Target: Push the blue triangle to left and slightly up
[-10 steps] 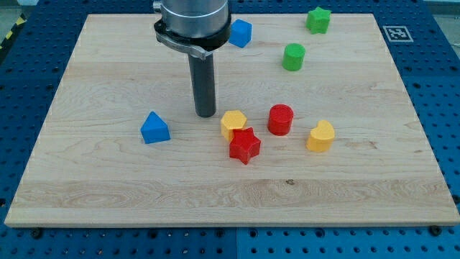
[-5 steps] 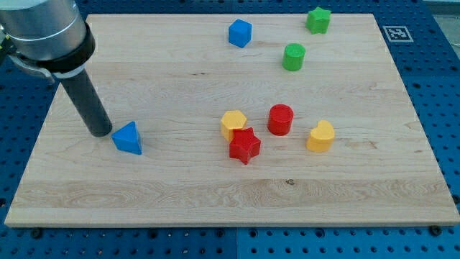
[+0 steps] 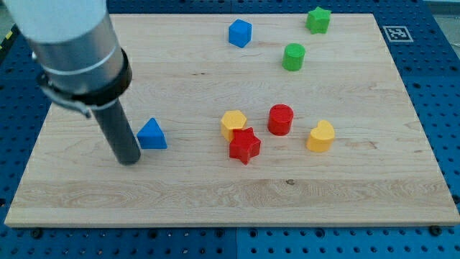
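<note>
The blue triangle point(image 3: 152, 134) lies on the wooden board point(image 3: 215, 194), left of centre. My tip point(image 3: 129, 160) rests on the board just to the triangle's lower left, close beside it; whether they touch I cannot tell. The rod rises from there toward the view's upper left, where the arm's grey body covers the board's corner.
A yellow block point(image 3: 233, 124), a red star point(image 3: 244, 145), a red cylinder point(image 3: 280, 119) and a yellow block point(image 3: 321, 136) cluster right of centre. A blue cube point(image 3: 240, 33), a green cylinder point(image 3: 292, 57) and a green star point(image 3: 318, 19) lie near the top.
The blue triangle slid left from its first spot, then back right and slightly up. My tip went from mid-board to the triangle's left, then down to its lower left.
</note>
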Controlling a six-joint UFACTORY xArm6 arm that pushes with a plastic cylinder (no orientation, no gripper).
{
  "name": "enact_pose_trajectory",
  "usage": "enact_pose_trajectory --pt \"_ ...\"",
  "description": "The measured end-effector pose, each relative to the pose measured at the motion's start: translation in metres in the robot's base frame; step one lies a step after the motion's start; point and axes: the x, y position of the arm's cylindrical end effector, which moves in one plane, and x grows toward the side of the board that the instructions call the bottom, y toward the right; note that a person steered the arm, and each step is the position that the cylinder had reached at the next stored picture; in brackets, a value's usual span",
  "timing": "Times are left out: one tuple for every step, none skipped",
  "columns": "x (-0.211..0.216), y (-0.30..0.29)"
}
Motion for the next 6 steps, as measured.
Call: enact_pose_trajectory --pt "0.016 0.013" --pt "0.013 0.035" --pt "0.006 0.056" --pt "-0.012 0.051" --pt "-0.027 0.032" --pt "-0.028 0.017"
